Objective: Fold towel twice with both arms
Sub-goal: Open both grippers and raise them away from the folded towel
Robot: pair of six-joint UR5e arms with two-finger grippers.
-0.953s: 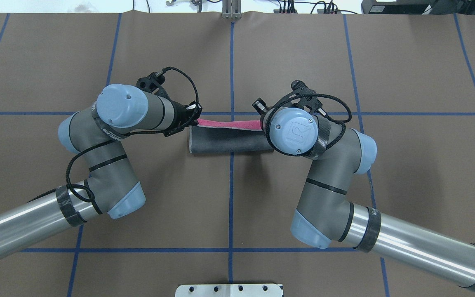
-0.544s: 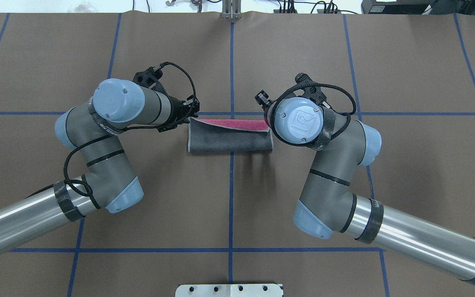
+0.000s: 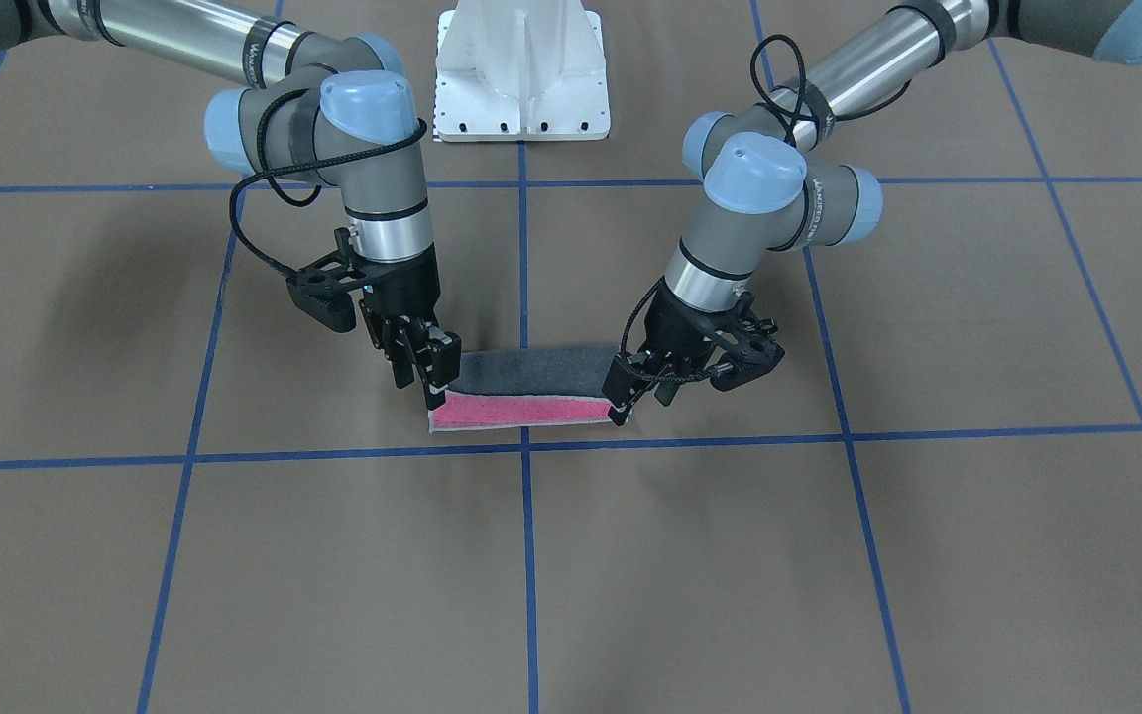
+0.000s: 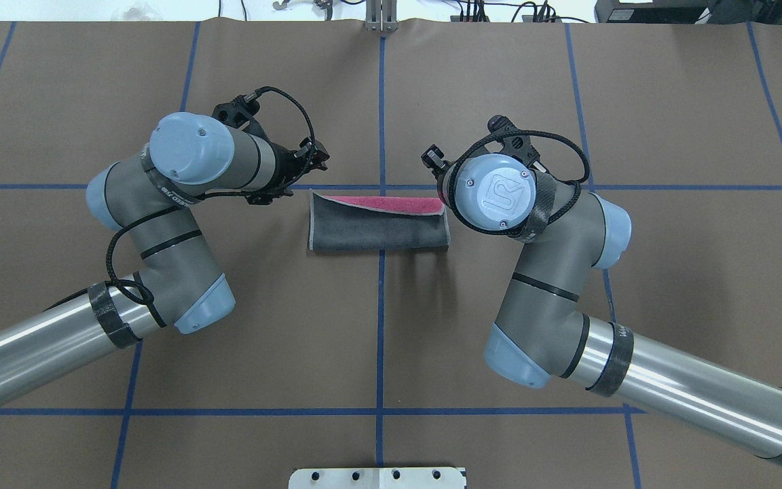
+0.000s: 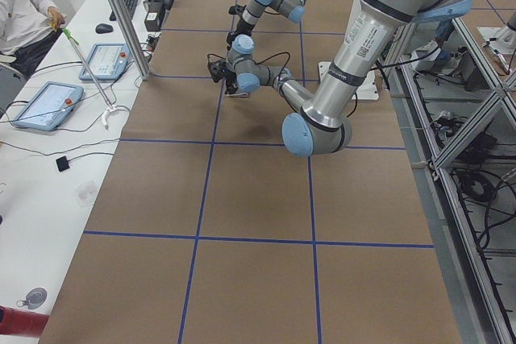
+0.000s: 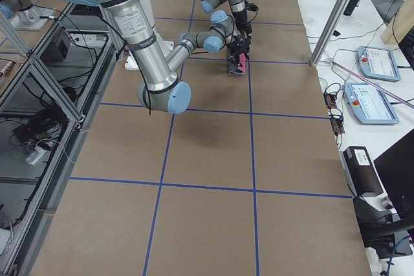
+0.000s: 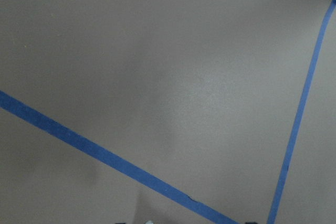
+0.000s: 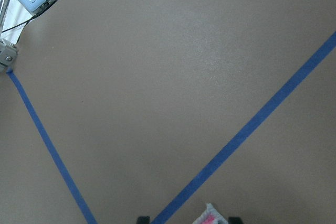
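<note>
The towel [image 4: 377,227] lay flat on the brown table [image 4: 567,305], just on the robot's side of the blue tape cross [image 4: 381,187] at the table's middle, straddling the line that ran from the cross toward the robot. It was folded over once into a long band. The dark grey face was up, with a narrow pink strip showing along the edge nearest the cross.

The left gripper [image 3: 621,407] hung to the robot's left of the cross, near the band's left end. From overhead it stood apart from the cloth. Its wrist view showed only bare table and tape, with two dark tips at the bottom edge well apart, so the jaws stood spread with nothing between them.

The right gripper [image 3: 422,387] was to the robot's right of the cross, down at the band's right end and hidden from overhead under its own wrist. In its wrist view the tips were apart — a pink, light-edged corner of the cloth lay between them, not pinched.

The white pedestal base [image 3: 521,69] stood well back from the cross on the robot's side.
</note>
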